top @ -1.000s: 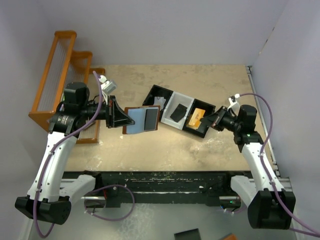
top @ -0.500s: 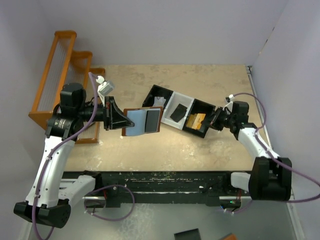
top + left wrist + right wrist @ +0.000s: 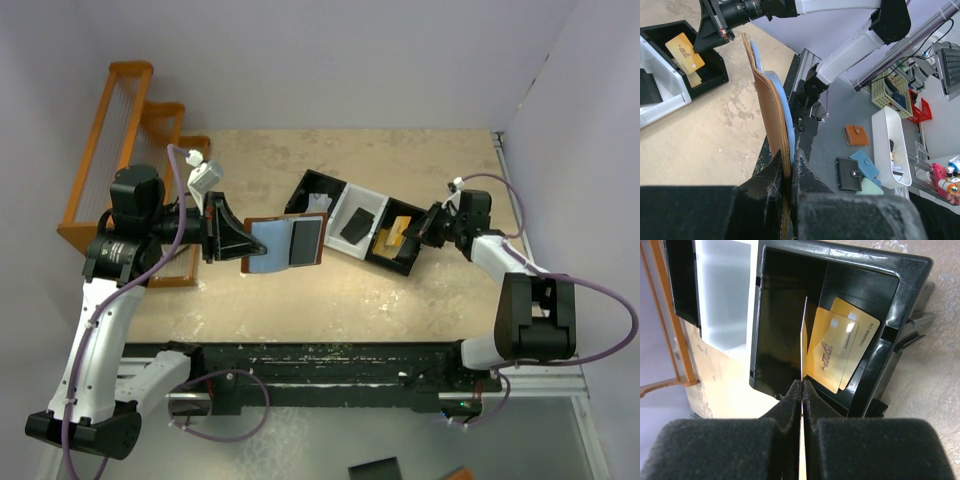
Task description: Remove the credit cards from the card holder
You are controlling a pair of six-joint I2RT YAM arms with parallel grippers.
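My left gripper [image 3: 243, 241] is shut on the left edge of the card holder [image 3: 285, 242], a brown wallet held open above the table with its pale blue lining up. A dark rectangle [image 3: 303, 240] shows in its right half. In the left wrist view the fingertips [image 3: 791, 160] pinch the card holder [image 3: 767, 105] edge-on. My right gripper [image 3: 420, 233] is shut on a gold credit card [image 3: 398, 230] over the tray's right black compartment. In the right wrist view that gripper [image 3: 802, 385] holds the card [image 3: 803, 340] edge-on above two gold cards [image 3: 832, 357] lying in the compartment. A black card [image 3: 355, 228] lies in the white middle compartment.
The black-and-white three-compartment tray [image 3: 330, 183] lies slantwise at mid-table, with a white paper scrap [image 3: 318, 200] in its left compartment. An orange wire rack [image 3: 120, 150] stands at the back left. Walls close the table at the back and right.
My right arm has lowered its gripper, keeping the gold card over the right compartment. My left arm drew back slightly to the left; the card holder stays about where it was.
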